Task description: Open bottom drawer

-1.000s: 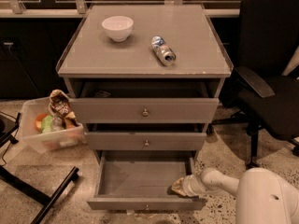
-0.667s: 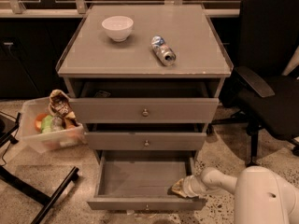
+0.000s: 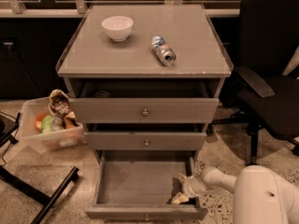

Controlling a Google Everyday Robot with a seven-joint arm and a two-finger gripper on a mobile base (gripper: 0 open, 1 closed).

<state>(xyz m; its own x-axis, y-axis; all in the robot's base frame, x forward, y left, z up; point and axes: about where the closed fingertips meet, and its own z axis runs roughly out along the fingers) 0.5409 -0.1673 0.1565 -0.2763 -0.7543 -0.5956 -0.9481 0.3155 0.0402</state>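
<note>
The bottom drawer (image 3: 140, 183) of the grey cabinet is pulled far out, showing its plain grey inside. Its short front (image 3: 145, 213) with a small knob is at the bottom edge of the view. My gripper (image 3: 180, 188) reaches in from the right on a white arm (image 3: 219, 180). It sits at the drawer's right inner side, near the front corner. The top drawer (image 3: 145, 110) and the middle drawer (image 3: 145, 141) each stand a little way out.
A white bowl (image 3: 117, 27) and a lying can (image 3: 163, 51) are on the cabinet top. A clear bin (image 3: 49, 129) with snacks stands on the floor at left. A black office chair (image 3: 268, 73) is at right. A black bar (image 3: 53, 195) lies at bottom left.
The gripper has stayed at the drawer's right inner side, shifting only slightly. The bottom drawer stays pulled out.
</note>
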